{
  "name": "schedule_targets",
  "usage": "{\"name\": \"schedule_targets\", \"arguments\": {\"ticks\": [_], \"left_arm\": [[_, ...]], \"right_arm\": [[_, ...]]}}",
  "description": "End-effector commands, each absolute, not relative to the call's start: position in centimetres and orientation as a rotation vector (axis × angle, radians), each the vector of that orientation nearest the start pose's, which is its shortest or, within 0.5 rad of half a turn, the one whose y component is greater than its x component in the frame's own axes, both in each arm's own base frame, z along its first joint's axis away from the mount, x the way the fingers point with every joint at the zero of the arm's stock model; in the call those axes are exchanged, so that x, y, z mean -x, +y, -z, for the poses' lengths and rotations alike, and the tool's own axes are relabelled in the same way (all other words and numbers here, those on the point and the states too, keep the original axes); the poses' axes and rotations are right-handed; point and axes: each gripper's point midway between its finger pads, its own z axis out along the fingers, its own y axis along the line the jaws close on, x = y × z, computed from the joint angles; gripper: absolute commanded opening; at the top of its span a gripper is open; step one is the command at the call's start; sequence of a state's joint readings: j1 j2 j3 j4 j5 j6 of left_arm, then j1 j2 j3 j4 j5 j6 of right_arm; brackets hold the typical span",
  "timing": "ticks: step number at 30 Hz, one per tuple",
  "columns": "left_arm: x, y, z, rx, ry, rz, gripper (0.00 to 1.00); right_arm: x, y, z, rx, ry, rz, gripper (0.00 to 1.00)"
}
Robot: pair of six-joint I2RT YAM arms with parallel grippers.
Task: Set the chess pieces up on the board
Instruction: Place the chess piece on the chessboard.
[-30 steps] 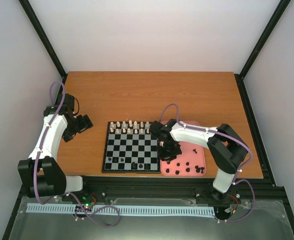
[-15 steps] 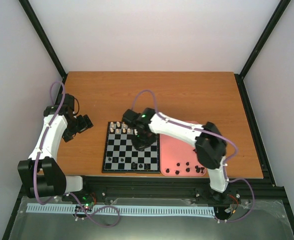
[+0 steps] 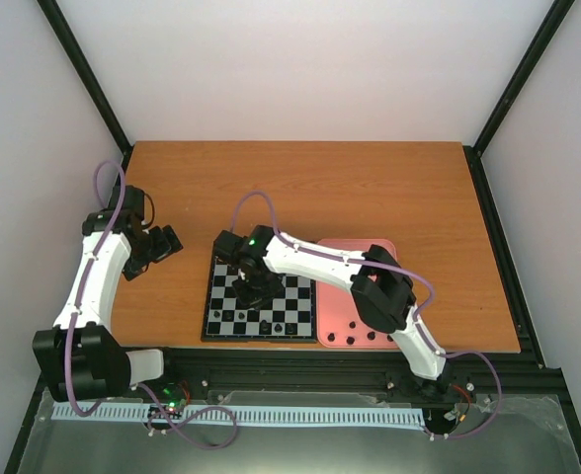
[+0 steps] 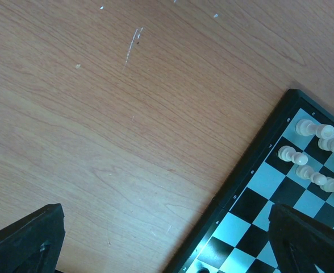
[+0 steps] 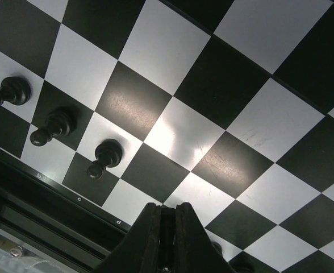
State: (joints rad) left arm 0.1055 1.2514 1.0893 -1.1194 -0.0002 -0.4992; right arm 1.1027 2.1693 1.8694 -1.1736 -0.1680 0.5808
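Hovering over the board (image 5: 172, 131), the right gripper (image 5: 165, 211) has its jaws pressed together; whether on a piece, I cannot tell. Three black pieces (image 5: 53, 126) stand lower left, so a careless descent could topple them. The left gripper (image 4: 167, 233) holds its jaws apart over the desk (image 4: 99, 114). Board rim letters (image 5: 40, 176) read a, b, c, d.

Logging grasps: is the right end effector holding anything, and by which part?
Cannot tell. The right end effector is shut above the board; whatever lies between its fingers is hidden.
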Motion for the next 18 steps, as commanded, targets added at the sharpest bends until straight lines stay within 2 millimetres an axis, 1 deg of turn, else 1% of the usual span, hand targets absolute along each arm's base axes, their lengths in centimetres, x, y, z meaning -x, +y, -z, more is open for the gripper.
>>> {"name": "schedule_targets", "arguments": {"ticks": [1, 8, 18], "left_arm": [[-25.8, 2.6, -15.6, 0.819, 2.709, 0.085, 1.0], [-26.0, 2.6, -15.6, 0.818, 2.709, 0.092, 1.0], [-26.2, 2.4, -15.3, 0.814, 2.72, 0.101, 1.0]], "right_arm": [[-16.9, 41.7, -6.7, 0.872, 3.081, -0.292, 0.03], [-16.8, 42.2, -5.8, 0.879, 3.09, -0.299, 0.03], [-16.9, 43.2, -5.3, 0.886, 3.094, -0.321, 0.03]]}}
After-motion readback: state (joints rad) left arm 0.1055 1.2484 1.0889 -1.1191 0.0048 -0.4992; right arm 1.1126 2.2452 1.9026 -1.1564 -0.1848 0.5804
